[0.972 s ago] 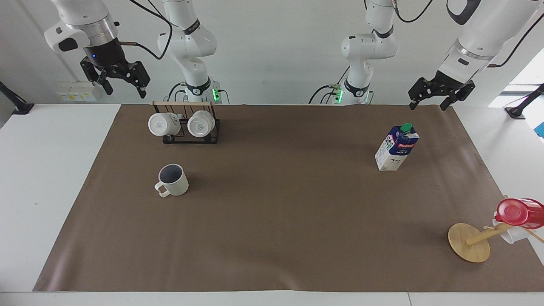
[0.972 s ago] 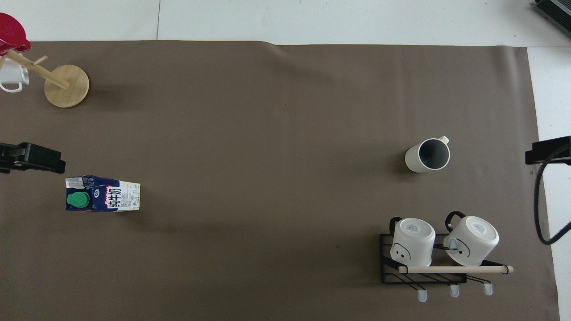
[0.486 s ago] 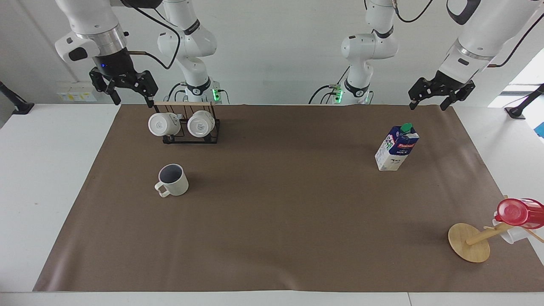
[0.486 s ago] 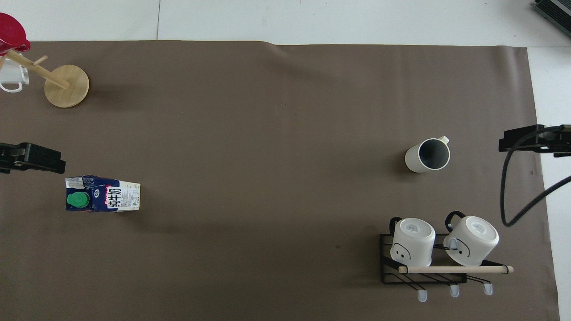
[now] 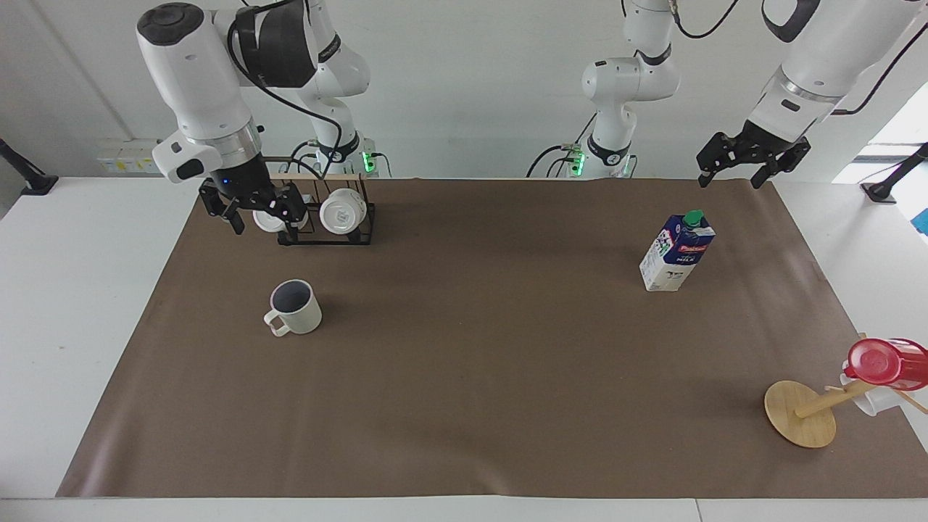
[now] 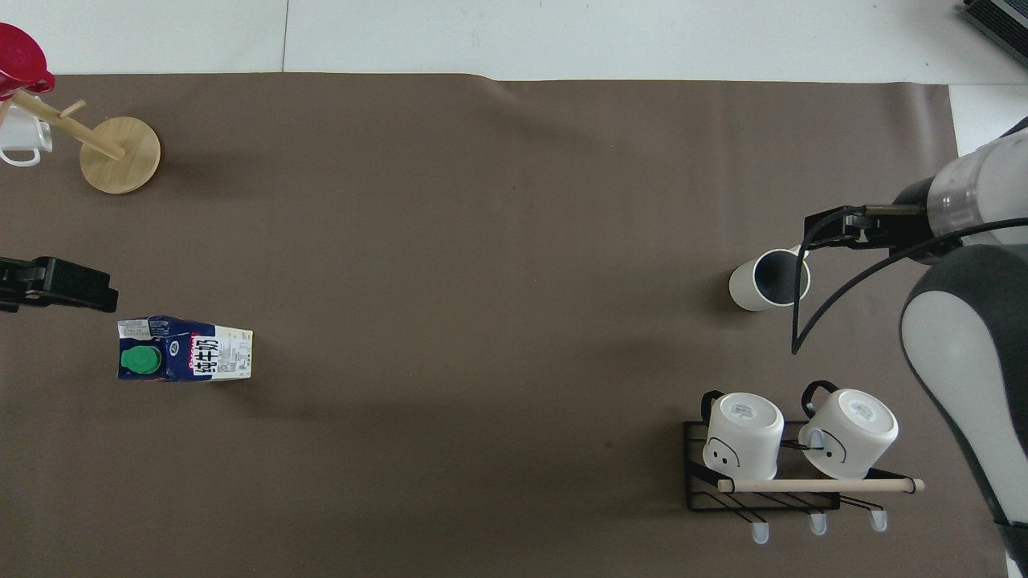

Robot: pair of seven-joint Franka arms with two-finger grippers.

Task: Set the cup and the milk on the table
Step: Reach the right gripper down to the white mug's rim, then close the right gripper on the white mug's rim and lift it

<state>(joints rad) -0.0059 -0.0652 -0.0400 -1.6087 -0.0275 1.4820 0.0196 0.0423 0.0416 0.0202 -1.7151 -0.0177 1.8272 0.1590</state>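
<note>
The cup, cream-white with a dark inside, stands upright on the brown mat of the white table toward the right arm's end. In the overhead view the cup has my right gripper just beside its handle. In the facing view that right gripper hangs open and empty, raised above the mat by the rack. The milk carton stands upright toward the left arm's end, green cap up; from overhead the milk has my left gripper close by. The left gripper waits open, high over the mat's edge.
A black wire rack holds two white mugs on their sides, closer to the robots than the cup. A wooden mug tree carrying a translucent red cup stands at the left arm's end, away from the robots. The right arm's cable loops over the cup.
The right arm has swung down and away from its base, bringing its open gripper from above the table's edge to beside the rack and over the cup's handle side. The left arm has not moved.
</note>
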